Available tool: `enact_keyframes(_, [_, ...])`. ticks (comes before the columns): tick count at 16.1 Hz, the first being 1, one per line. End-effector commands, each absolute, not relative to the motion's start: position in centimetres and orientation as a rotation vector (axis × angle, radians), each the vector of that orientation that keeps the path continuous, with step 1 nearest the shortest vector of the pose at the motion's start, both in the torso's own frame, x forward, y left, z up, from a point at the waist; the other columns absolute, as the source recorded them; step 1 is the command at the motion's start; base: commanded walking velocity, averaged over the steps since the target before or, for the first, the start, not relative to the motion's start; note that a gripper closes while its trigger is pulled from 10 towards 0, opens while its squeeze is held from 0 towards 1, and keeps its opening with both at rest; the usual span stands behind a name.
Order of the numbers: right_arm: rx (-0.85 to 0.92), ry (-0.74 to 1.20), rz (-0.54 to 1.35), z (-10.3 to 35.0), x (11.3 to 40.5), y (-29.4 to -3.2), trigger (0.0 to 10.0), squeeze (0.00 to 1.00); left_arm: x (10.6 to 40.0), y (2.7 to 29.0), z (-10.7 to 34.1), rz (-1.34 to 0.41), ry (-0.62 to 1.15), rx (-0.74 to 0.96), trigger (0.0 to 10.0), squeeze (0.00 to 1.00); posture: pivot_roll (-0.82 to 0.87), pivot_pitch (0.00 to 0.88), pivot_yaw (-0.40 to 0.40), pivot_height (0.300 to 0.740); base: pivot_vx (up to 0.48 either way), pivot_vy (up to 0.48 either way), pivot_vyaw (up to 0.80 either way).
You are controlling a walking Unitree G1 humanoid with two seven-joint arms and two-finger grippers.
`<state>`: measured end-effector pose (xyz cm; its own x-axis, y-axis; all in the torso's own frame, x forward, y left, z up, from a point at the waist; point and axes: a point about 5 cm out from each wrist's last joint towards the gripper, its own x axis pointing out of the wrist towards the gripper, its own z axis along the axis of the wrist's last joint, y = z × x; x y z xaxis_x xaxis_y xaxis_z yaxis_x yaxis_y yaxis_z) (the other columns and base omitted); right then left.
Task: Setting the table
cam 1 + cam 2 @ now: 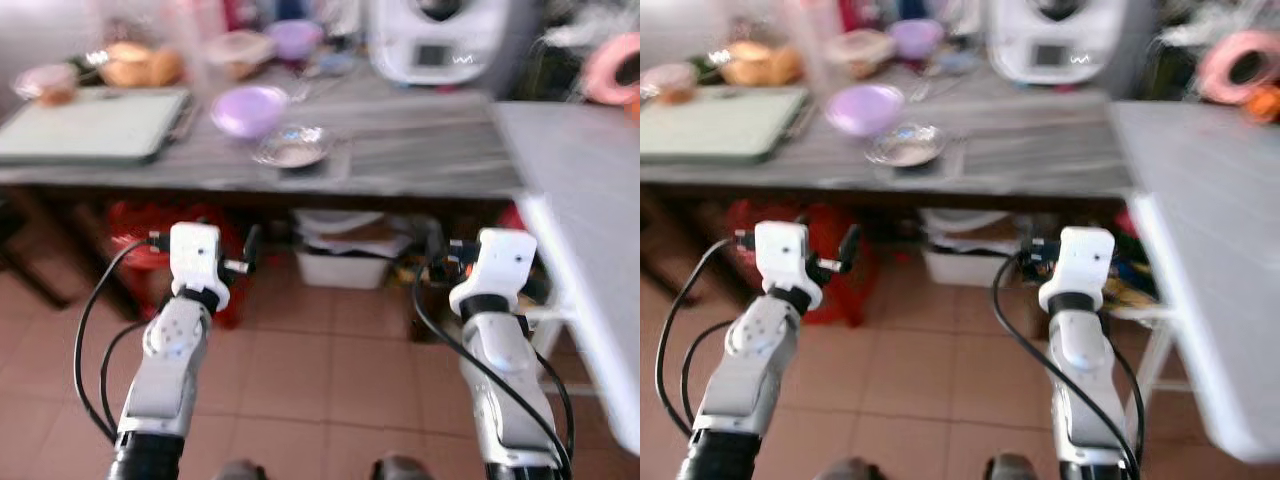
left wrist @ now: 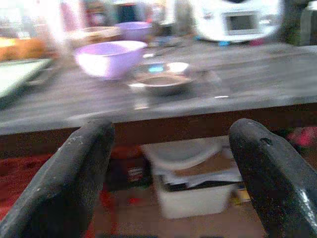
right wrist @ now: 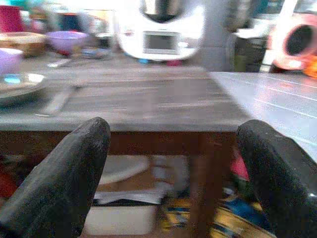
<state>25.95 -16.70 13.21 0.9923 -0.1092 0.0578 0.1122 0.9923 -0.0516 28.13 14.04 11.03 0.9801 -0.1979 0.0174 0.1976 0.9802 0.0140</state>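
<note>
Grey table (image 1: 420,150) over tiled floor (image 1: 300,380).

White kitchen machine (image 1: 440,40) at table's back; white bin (image 1: 345,262) (papers inside) underneath; red crate (image 1: 140,235) beside

A grey wooden table (image 1: 420,150) carries a purple bowl (image 1: 249,108) just beside a shallow metal dish (image 1: 291,147), a pale green tray (image 1: 90,125) and a white appliance (image 1: 445,40). Both silver arms reach toward its edge above the tiled floor (image 1: 320,390).
</note>
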Motion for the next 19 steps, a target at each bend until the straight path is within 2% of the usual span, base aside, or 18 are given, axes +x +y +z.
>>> enact_keyframes(1, [-0.055, -0.044, -0.132, 13.04, 25.88, -17.35, 10.0, 0.0, 28.16, 13.37, 11.24, -0.227, -0.027, 0.005, 10.0, 0.0, -0.06, 0.0, 0.036, 0.74, 0.0, -0.322, -0.8])
enact_keyframes(4, [-0.05, -0.045, -0.13, 13.03, 25.91, -17.26, 10.0, 0.0, 28.2, 13.35, 11.29, -0.231, -0.029, 0.003, 10.0, 0.0, -0.06, 0.0, 0.036, 0.74, 0.0, -0.322, -0.72])
enact_keyframes(9, [-0.057, -0.053, -0.115, 13.14, 25.95, -17.21, 10.0, 0.0, 28.08, 13.1, 11.3, -0.237, -0.029, 0.002, 10.0, 0.0, -0.06, 0.0, 0.036, 0.74, 0.0, -0.342, 0.0])
enact_keyframes(18, [-0.064, -0.062, -0.11, 13.25, 26.06, -17.17, 10.0, 0.0, 28.06, 13.03, 11.29, -0.242, -0.028, 0.007, 10.0, 0.0, -0.06, 0.0, 0.034, 0.74, 0.0, -0.423, 0.74])
enact_keyframes(19, [-0.06, -0.06, -0.114, 13.22, 26.06, -17.2, 10.0, 0.0, 28.04, 13.02, 11.28, -0.243, -0.027, 0.007, 10.0, 0.0, -0.06, 0.0, 0.034, 0.74, 0.0, -0.424, 0.0])
